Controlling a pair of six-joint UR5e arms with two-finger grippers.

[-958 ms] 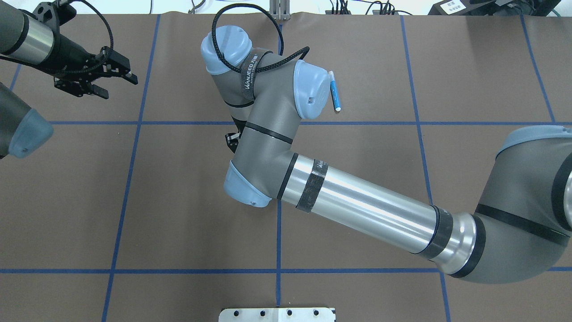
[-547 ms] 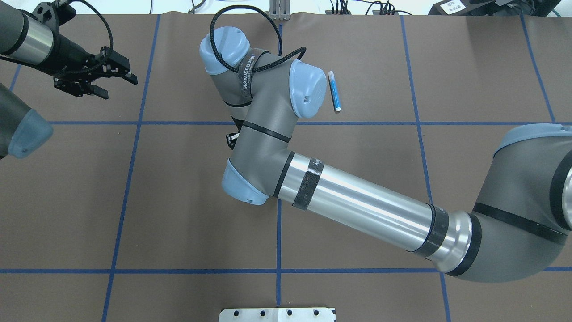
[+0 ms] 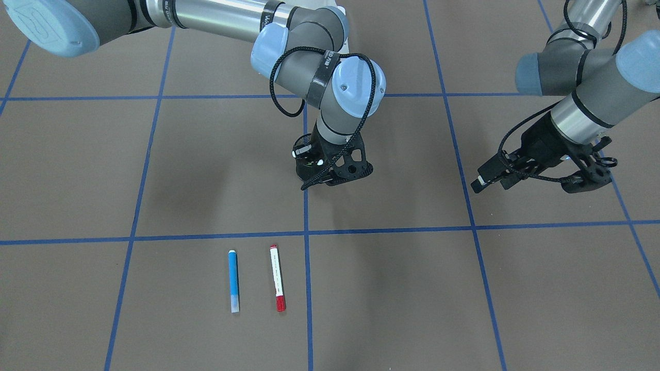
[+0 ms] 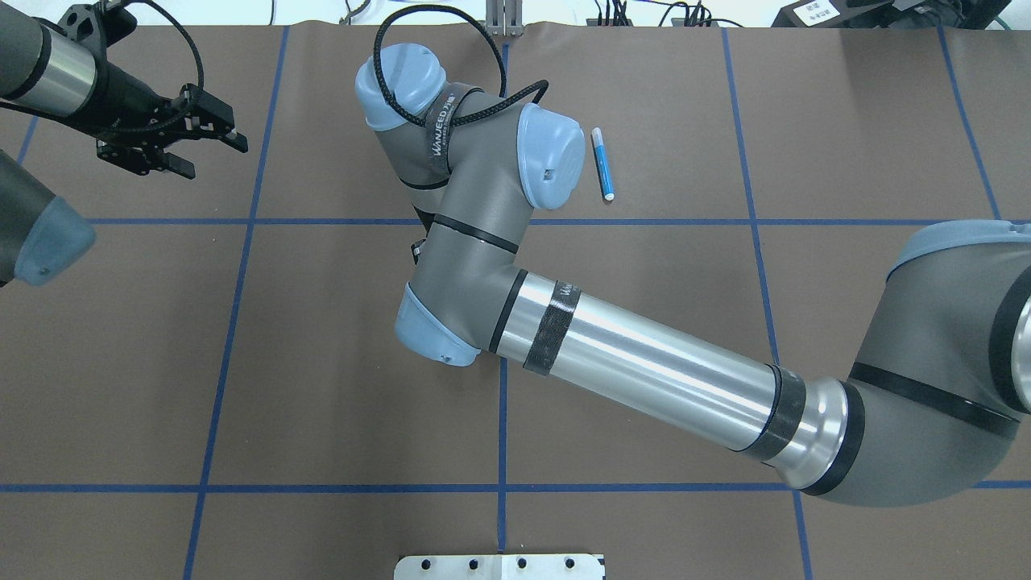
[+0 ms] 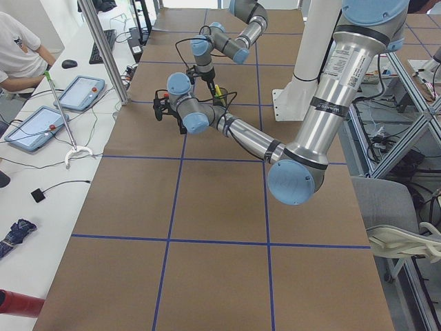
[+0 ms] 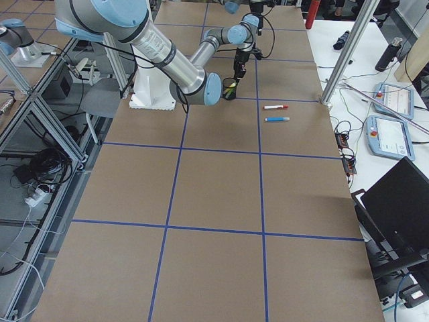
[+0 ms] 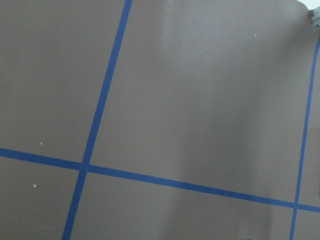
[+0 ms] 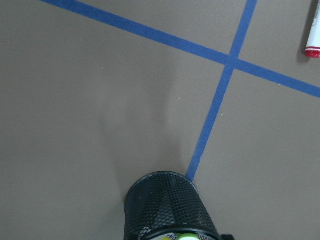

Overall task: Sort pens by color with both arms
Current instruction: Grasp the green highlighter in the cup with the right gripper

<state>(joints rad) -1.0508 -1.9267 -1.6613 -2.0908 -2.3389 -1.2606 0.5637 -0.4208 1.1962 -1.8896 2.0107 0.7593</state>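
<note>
A blue pen [image 3: 233,281] and a white pen with a red cap [image 3: 277,278] lie side by side on the brown mat. In the overhead view only the blue pen [image 4: 602,163] shows; my right arm hides the white one. My right gripper [image 3: 308,158] hangs over the black mesh cup [image 3: 303,171], its fingertips apart. In the right wrist view the cup [image 8: 170,205] has a yellow-green pen tip [image 8: 182,236] at its mouth. My left gripper [image 4: 216,159] is open and empty, hovering far to the left.
Blue tape lines divide the mat into squares. A white pedestal base [image 4: 499,566] sits at the near edge. An operator [image 5: 17,52] and tablets are on the side table beyond the mat's far edge.
My right arm's wrist and elbow have shifted slightly to the left in the overhead view. The left arm has not moved.
</note>
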